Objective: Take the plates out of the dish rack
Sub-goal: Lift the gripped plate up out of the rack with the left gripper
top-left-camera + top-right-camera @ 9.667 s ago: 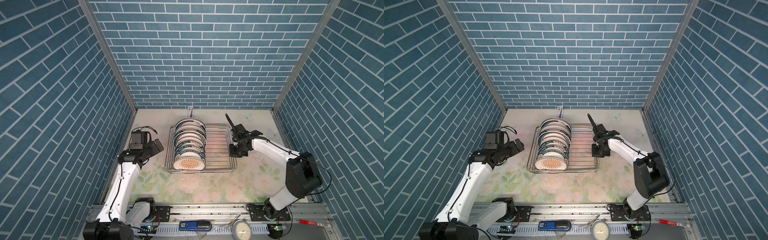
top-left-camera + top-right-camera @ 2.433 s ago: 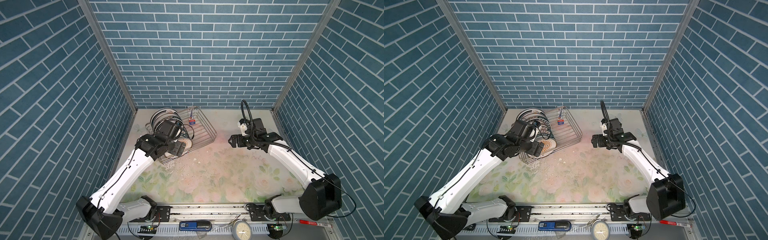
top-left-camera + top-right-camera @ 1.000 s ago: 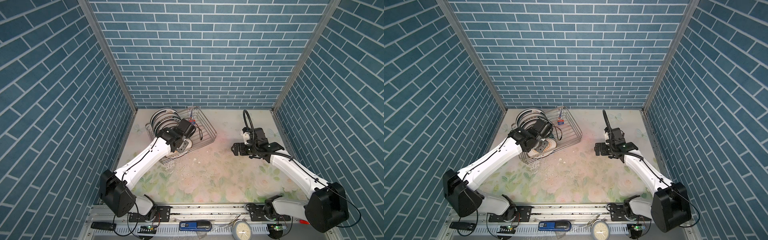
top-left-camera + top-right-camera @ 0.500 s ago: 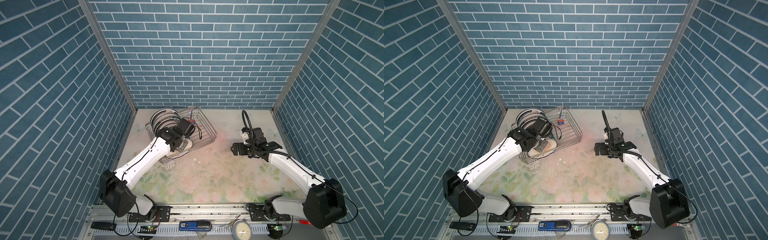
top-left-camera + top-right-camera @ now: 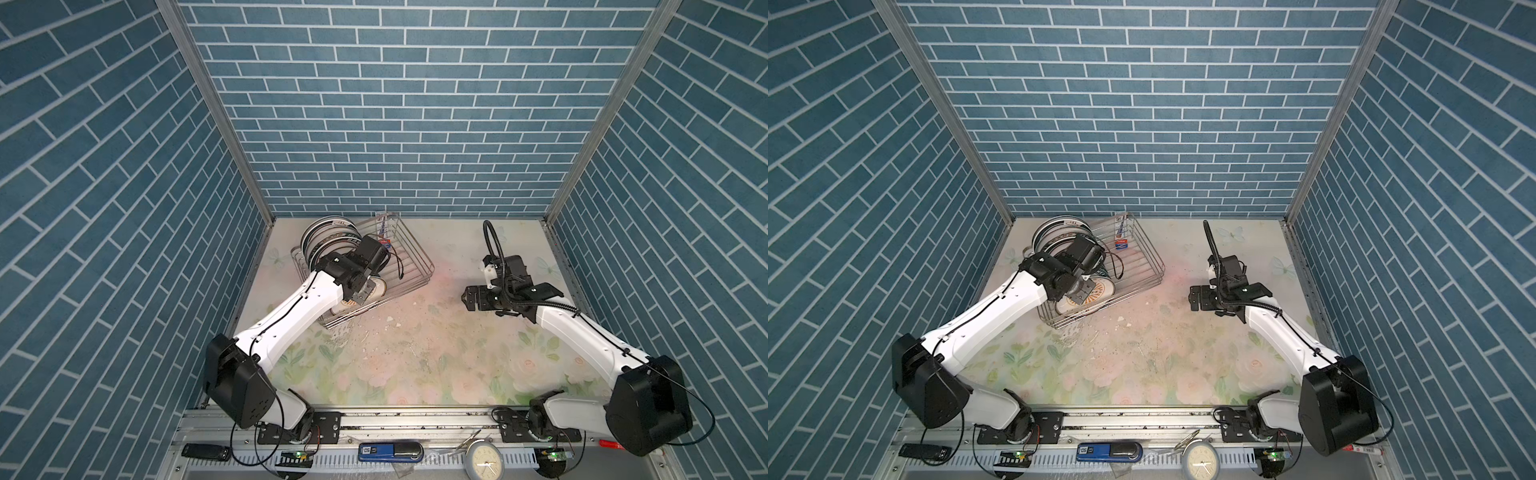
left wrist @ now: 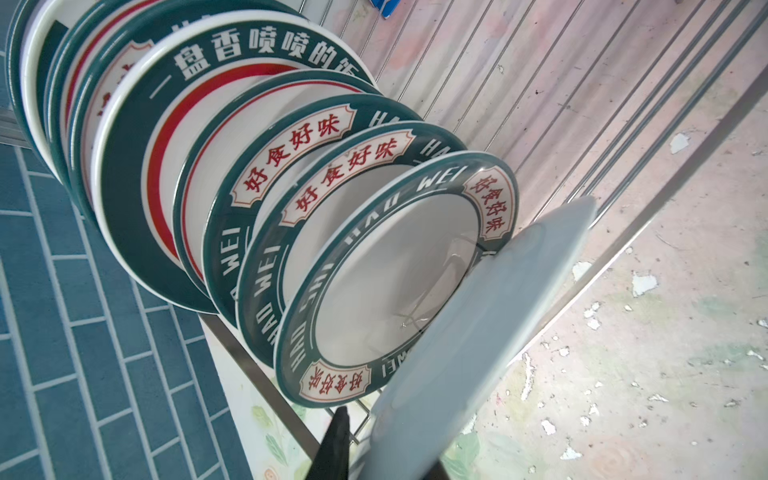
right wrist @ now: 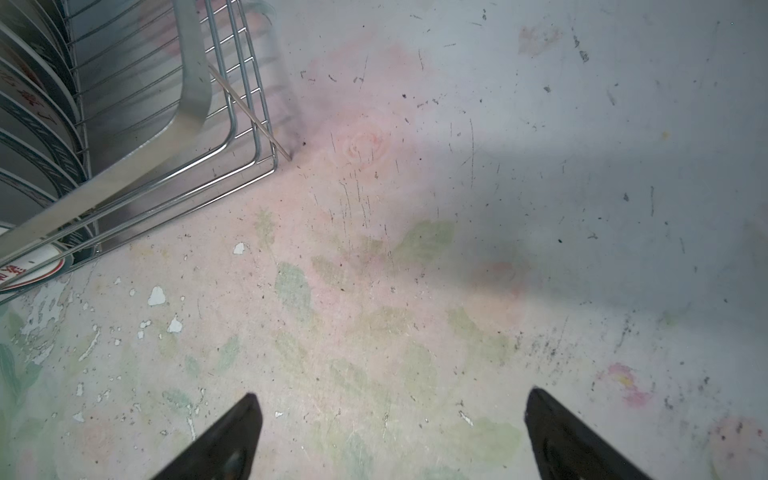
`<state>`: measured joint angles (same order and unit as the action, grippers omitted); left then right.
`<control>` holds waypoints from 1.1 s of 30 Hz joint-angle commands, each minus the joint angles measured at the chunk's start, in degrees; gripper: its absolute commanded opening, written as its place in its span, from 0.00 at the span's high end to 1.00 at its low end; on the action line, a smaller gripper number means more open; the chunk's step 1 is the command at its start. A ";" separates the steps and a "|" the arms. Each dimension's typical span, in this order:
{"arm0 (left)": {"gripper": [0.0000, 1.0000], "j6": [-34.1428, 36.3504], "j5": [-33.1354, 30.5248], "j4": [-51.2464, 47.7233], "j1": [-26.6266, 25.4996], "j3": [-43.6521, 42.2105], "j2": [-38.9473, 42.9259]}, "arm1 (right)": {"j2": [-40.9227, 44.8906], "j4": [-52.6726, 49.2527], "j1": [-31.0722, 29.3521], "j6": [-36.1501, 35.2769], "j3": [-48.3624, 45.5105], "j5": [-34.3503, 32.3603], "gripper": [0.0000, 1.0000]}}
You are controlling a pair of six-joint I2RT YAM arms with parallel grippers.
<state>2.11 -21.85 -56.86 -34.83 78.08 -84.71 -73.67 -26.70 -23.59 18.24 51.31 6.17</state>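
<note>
Currently, left of centre in both top views, the dish rack [image 5: 409, 257] sits skewed on the floral table [image 5: 415, 361] near the back wall, with the plates [image 5: 328, 232] standing on edge in a row along its left side. The left gripper [image 5: 1081, 296] reaches into the rack's near end, jaws drawn narrow astride the rim of the tilted front plate [image 6: 478, 332]; whether they clamp it cannot be told. Right of centre, the right gripper [image 5: 471, 297] hovers above the table, well apart from the rack, jaws spread wide.
</note>
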 commanded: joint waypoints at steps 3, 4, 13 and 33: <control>0.80 -2.55 4.62 -2.44 0.11 -0.74 -1.91 | -0.32 0.29 0.13 1.85 -0.85 -0.81 0.01; 0.81 -2.55 4.46 -2.48 0.11 -0.80 -1.92 | -0.33 0.33 0.13 1.80 -0.85 -0.81 0.01; 0.92 -2.19 3.62 -3.62 0.10 -0.21 -2.39 | -0.29 0.30 0.13 1.89 -0.77 -0.81 0.01; 1.00 -1.45 1.08 -3.93 0.09 -0.70 3.64 | 1.28 1.88 0.13 2.46 -1.10 -1.47 0.01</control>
<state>5.19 -21.87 -60.25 -34.79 77.80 -83.55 -73.63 -26.17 -23.59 18.31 51.31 5.98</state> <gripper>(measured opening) 0.153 0.991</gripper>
